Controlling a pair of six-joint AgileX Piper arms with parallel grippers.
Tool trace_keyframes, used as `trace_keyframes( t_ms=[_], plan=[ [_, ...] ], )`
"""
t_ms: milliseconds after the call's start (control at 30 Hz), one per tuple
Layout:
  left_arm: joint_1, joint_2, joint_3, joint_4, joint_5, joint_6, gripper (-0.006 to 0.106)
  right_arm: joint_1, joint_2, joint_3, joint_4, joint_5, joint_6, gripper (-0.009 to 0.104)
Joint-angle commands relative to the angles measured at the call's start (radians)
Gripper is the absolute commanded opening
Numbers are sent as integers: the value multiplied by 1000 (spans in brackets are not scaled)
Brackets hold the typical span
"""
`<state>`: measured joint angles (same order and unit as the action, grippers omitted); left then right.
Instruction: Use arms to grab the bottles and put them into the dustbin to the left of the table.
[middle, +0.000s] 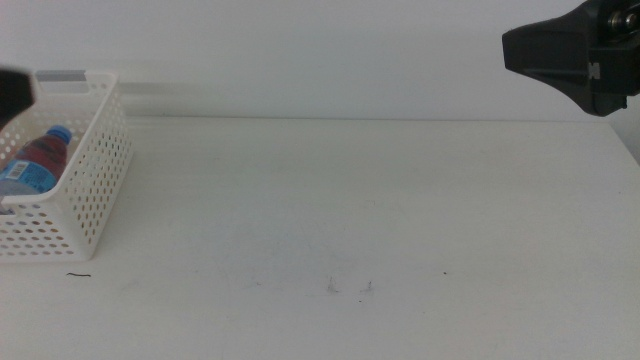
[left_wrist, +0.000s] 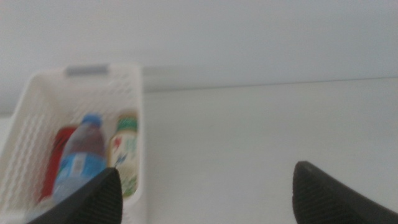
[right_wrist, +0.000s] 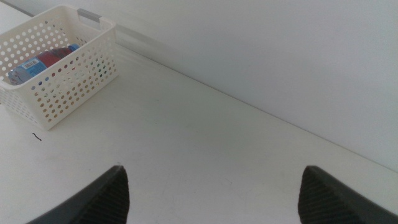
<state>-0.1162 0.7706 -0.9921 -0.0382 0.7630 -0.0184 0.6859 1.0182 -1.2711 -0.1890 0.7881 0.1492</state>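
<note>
The white perforated dustbin (middle: 85, 180) stands at the table's left edge. Inside it lie the clear water bottle with blue cap (middle: 35, 160), the yellow-liquid bottle (left_wrist: 124, 155) and the red can (left_wrist: 59, 155); the last two show only in the left wrist view, with the water bottle (left_wrist: 81, 158) between them. My left gripper (left_wrist: 205, 196) is open and empty, raised beside the dustbin (left_wrist: 37, 106); only a dark edge of it (middle: 15, 92) shows in the middle view. My right gripper (right_wrist: 214, 196) is open and empty, held high at the far right (middle: 570, 55). The dustbin also shows in the right wrist view (right_wrist: 62, 68).
The white table (middle: 350, 200) bears a few small dark marks (middle: 78, 275) near the front. A pale wall runs behind its far edge.
</note>
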Motion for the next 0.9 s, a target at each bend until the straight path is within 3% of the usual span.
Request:
trace_keyframes(
  t_ms=[0, 100, 200, 667, 867],
  plan=[
    [-4, -59, 65, 58, -18, -81, 94, 1, -4, -1, -6, -1, -9, 79],
    [-4, -99, 92, 58, -3, -79, 94, 1, -4, -1, -6, -1, -9, 79],
    [-4, -111, 91, -5, 8, -77, 94, 1, -4, -1, -6, -1, -9, 79],
    [-4, -111, 91, 63, -9, -77, 94, 1, -4, 1, -6, -1, -9, 79],
    [-4, -111, 98, 57, -19, -77, 94, -54, -31, 106, 28, -30, -9, 79]
  ],
)
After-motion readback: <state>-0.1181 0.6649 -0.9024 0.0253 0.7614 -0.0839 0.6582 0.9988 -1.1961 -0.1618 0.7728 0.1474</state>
